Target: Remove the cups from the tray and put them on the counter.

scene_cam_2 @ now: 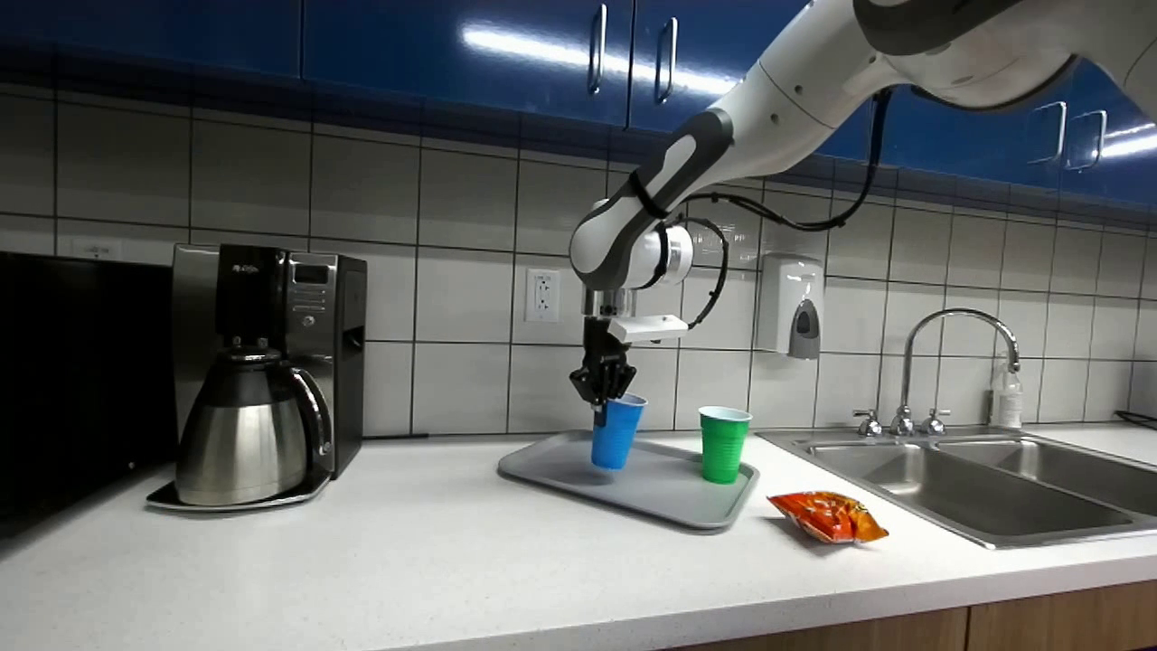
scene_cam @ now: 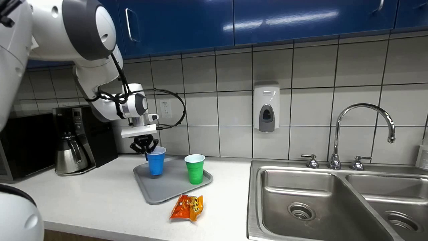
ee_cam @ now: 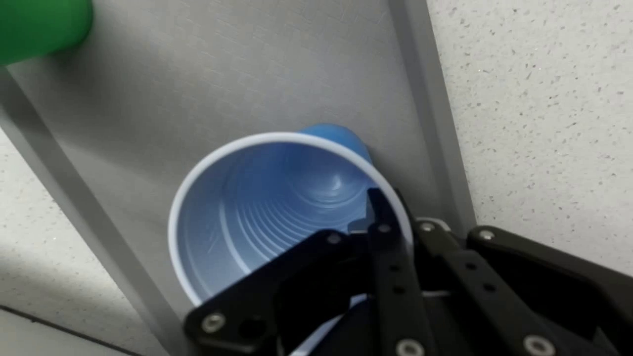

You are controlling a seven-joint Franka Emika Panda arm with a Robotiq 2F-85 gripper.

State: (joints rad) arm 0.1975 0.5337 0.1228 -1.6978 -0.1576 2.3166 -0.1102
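Observation:
A blue cup (scene_cam: 156, 164) is over the left part of the grey tray (scene_cam: 160, 194) in an exterior view. My gripper (scene_cam: 146, 154) is shut on its rim, one finger inside and one outside, as the wrist view (ee_cam: 393, 210) shows. The blue cup (scene_cam_2: 616, 441) leans slightly in an exterior view. I cannot tell whether its base touches the tray (scene_cam_2: 551, 466). A green cup (scene_cam: 195, 171) stands upright on the tray's right part; it also shows in an exterior view (scene_cam_2: 723, 452) and at the wrist view's corner (ee_cam: 39, 29).
An orange snack bag (scene_cam: 187, 207) lies on the white counter (scene_cam: 100, 194) in front of the tray. A steel sink (scene_cam: 257, 201) with a faucet (scene_cam: 337, 134) is to the right. A coffee maker (scene_cam_2: 262, 398) stands to the left. A tiled wall (scene_cam_2: 470, 298) is behind.

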